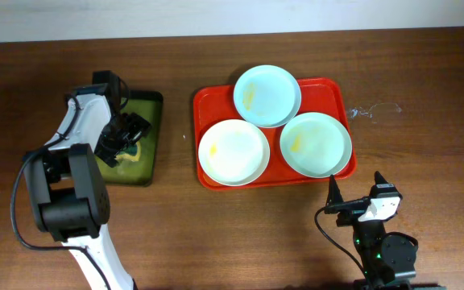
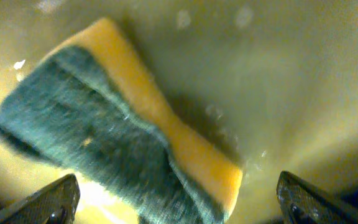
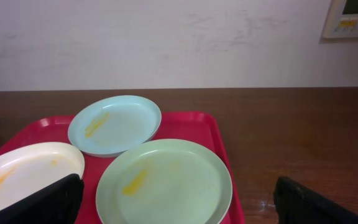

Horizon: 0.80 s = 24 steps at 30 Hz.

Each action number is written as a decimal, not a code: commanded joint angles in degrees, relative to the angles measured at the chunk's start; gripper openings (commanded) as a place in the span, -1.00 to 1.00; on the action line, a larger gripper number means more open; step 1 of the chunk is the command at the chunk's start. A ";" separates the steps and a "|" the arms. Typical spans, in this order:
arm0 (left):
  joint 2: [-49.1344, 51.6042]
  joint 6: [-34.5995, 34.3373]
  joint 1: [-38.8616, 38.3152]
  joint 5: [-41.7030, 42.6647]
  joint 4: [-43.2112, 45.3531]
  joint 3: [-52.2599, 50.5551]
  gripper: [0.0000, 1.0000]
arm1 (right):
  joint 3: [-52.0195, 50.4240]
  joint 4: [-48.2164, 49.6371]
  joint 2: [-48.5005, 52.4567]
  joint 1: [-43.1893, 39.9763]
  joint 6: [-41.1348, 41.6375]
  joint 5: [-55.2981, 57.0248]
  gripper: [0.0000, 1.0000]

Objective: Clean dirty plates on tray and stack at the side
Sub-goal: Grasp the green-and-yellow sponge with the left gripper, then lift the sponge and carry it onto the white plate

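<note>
The red tray (image 1: 208, 103) holds three plates, each with a yellow smear: a mint plate at the back (image 1: 267, 95), a cream-white plate at front left (image 1: 234, 151) and a mint-green plate at front right (image 1: 316, 143). The right wrist view shows the tray (image 3: 191, 124) and the same plates: back (image 3: 115, 124), white (image 3: 23, 171), front right (image 3: 165, 183). My left gripper (image 1: 123, 145) is open low over a yellow and green sponge (image 2: 123, 124) in the small dark tray (image 1: 153, 129); its fingers (image 2: 179, 202) straddle the sponge. My right gripper (image 1: 354, 192) is open, near the table's front, short of the red tray.
The dark tray with a greenish wet inside (image 2: 291, 74) stands left of the red tray. Brown wooden table (image 1: 425, 97) extends to the right of the red tray. A white wall (image 3: 166, 37) lies behind the table.
</note>
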 commanded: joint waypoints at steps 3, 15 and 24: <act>1.20 -1.42 0.02 0.70 4.55 -5.22 0.33 | -0.46 -0.11 -0.37 -0.33 0.20 0.70 0.97; 1.18 -1.38 4.02 -2.86 5.03 -4.13 0.99 | -0.46 -0.11 -0.37 -0.33 0.20 0.70 0.97; 1.20 -1.38 5.29 -1.18 5.01 -4.07 -1.00 | -0.46 -0.11 -0.37 -0.33 0.20 0.70 0.97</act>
